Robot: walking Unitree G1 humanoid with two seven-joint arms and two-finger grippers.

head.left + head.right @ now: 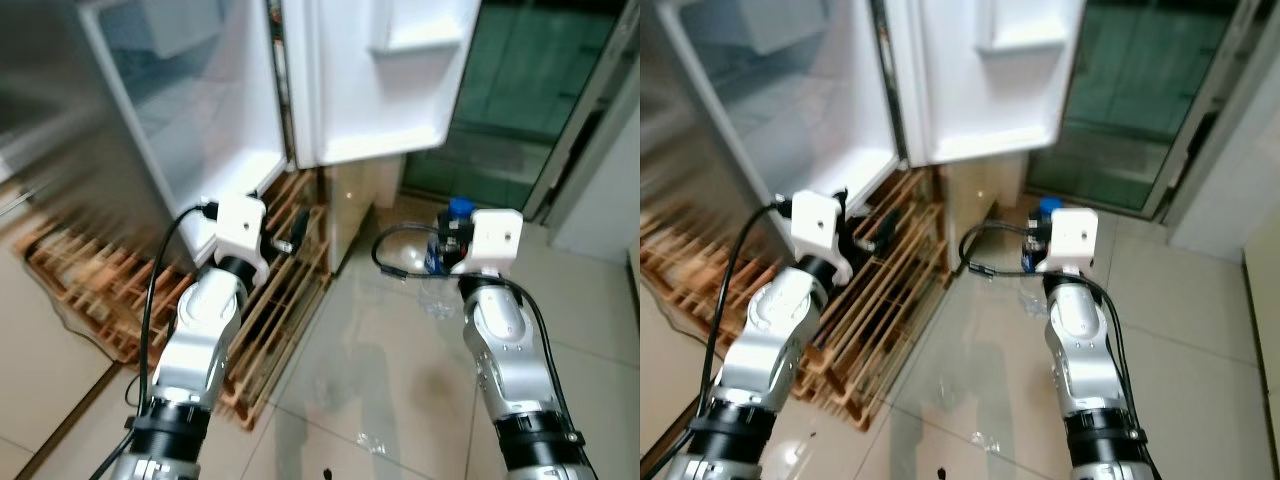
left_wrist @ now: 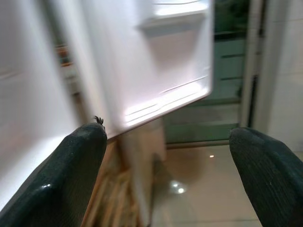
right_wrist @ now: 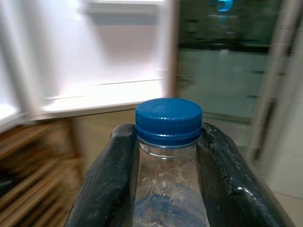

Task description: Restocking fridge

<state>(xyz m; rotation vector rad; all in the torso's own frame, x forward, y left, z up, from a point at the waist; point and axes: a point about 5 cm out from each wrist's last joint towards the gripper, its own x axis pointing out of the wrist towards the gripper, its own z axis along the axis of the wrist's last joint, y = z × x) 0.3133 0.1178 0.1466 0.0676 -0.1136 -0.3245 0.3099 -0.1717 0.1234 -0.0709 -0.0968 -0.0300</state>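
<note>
You are carrying a bottle [image 3: 168, 156] clenched in the right claw [image 3: 166, 142] toward the open fridge door [image 1: 385, 80] at upper centre, left claw [image 2: 165, 165] spread empty.

Head stereo pair looks forward and down over both arms at the open fridge door [image 1: 380, 80] and tiled floor [image 1: 400, 380]. Left wrist camera sights along its spread fingers [image 2: 61, 184] toward that door. Right wrist camera sits close behind the bottle [image 3: 169, 142], door beyond.
</note>
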